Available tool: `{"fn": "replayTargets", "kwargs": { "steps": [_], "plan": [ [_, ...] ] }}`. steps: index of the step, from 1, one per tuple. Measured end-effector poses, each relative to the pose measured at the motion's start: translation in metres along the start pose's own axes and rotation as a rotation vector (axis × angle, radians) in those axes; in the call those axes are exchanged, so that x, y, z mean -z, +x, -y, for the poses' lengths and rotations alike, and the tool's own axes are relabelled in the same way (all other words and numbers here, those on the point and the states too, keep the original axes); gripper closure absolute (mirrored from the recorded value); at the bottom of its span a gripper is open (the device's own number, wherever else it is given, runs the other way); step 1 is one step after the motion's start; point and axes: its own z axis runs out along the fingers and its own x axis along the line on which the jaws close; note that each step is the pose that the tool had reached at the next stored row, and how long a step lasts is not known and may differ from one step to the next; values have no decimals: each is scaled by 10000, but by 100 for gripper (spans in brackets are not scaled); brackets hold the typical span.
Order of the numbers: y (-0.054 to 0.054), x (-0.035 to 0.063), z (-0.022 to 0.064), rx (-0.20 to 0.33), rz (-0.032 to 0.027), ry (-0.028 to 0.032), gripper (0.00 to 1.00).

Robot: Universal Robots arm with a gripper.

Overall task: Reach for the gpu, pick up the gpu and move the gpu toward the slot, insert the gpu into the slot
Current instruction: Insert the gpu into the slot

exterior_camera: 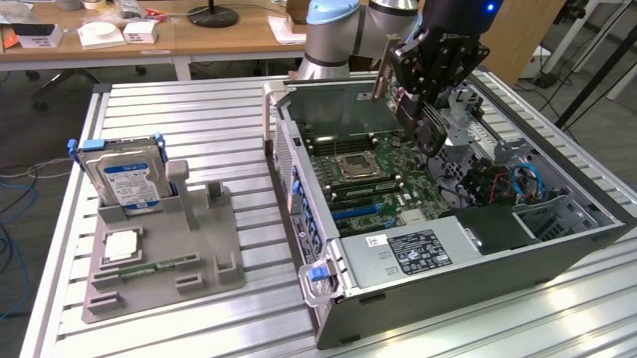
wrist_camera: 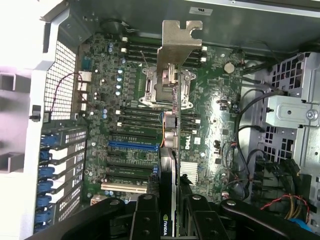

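grey fixture (exterior_camera: 199,257): beside the case on the slatted table. its cradles keep loose parts standing where fingers can get at them, and a blue-labelled hard drive (exterior_camera: 124,179) stands in one.
computer case (exterior_camera: 468,283): on its side with the panel off, i'd say so the board faces up and a card can come down onto it.
motherboard (wrist_camera: 125,115): flat on the case floor, with the cpu socket (exterior_camera: 353,165) about mid-board.
expansion slots (wrist_camera: 132,145): bare, nothing seated, running inward from the grilled wall.
gripper (exterior_camera: 423,101): over the open case, with its fingers (wrist_camera: 147,215) clamped on the gpu's two flat faces near one end. that likely leaves the lower edge free.
gpu (wrist_camera: 169,150): in the air above the motherboard, roughly over the socket area, touching no slot.
gpu attitude: on edge, faces upright, thin edge up toward the wrist.
gpu long axis: about level, running from the fingers out to the silver bracket (wrist_camera: 180,45). the bracket leads toward the case's far wall, hooked tab uppermost. as far as i can judge, that line crosses the slots rather than lying along them.
desks (exterior_camera: 149,41): beyond, cluttered.
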Motion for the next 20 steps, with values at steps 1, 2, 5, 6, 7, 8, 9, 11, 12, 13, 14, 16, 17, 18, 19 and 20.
{"fn": "replayTargets", "kwargs": {
  "steps": [1,2,5,6,7,8,9,11,12,13,14,16,17,18,19,20],
  "plan": [
    [0,0,0,20,-1,0,74],
    [0,0,0,42,-1,-1,74],
    [0,0,0,115,-5,-2,74],
    [0,0,0,143,-7,-2,74],
    [0,0,0,172,-8,-3,74],
    [0,0,0,203,-9,-4,74],
    [0,0,0,235,-11,-3,74],
    [0,0,0,307,-14,-5,74],
    [0,0,0,351,-16,-6,74],
    [0,0,0,398,-18,-7,74],
    [0,0,0,443,-21,-8,74],
    [0,0,0,530,-25,-9,74],
    [0,0,0,570,-26,-10,74],
    [0,0,0,605,-28,-10,74],
    [0,0,0,630,-29,-10,74],
    [0,0,0,642,-30,-11,74]
  ]
}}
